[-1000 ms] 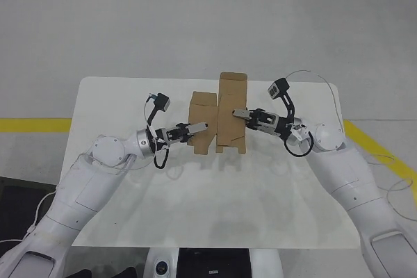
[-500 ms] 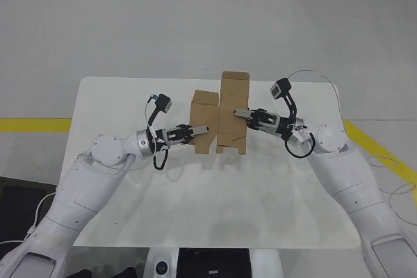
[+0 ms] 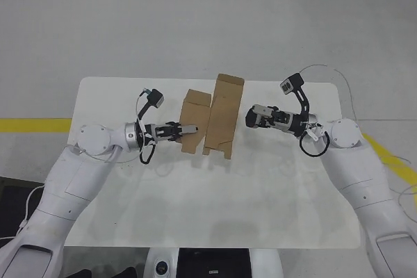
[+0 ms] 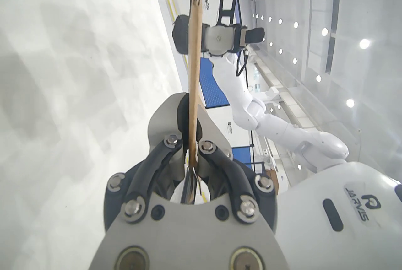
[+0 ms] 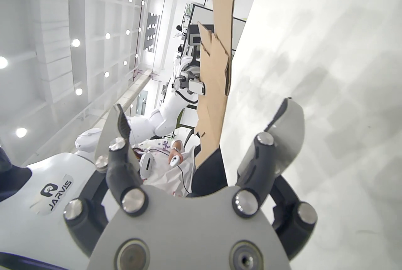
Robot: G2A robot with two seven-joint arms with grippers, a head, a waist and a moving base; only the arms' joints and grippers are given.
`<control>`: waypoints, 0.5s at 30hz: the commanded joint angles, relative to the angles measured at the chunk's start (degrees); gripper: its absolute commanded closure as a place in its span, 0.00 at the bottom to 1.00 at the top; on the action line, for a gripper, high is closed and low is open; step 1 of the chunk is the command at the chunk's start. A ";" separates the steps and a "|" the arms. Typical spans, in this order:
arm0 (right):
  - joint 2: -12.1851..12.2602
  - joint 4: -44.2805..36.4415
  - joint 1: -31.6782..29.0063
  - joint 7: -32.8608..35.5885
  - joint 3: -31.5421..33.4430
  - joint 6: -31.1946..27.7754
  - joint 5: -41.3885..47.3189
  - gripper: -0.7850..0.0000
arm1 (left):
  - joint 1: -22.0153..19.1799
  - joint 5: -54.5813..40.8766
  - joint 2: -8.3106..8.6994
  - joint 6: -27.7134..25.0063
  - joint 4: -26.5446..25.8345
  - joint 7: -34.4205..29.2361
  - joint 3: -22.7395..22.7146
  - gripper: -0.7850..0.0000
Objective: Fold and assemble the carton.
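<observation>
The flat carton [image 3: 222, 118] hangs above the counter [image 3: 194, 201], one edge pinched by the left end effector [image 3: 189, 129], the right end effector [image 3: 250, 117] spread just beside it; opening seems barely begun, so the right likely needs a fresh panel grip

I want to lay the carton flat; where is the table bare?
The near half of the table, from the arms to its front edge, is bare, as are both far corners. Crowded: the far middle, where the left tool grips the carton, open right tool beside it.
</observation>
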 commanded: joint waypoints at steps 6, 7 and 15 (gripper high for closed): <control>0.52 2.53 1.56 8.04 0.21 0.39 -2.82 0.00 | -2.44 -2.58 0.43 -4.04 2.99 -15.28 0.22 1.00; 0.55 2.91 1.77 8.82 0.07 0.51 -3.35 0.00 | -2.48 -2.57 0.50 -3.30 2.74 -16.03 0.82 1.00; 0.41 1.22 2.11 11.30 -2.20 1.53 -4.19 0.00 | -3.96 -0.30 1.62 -2.00 2.04 -17.34 4.96 1.00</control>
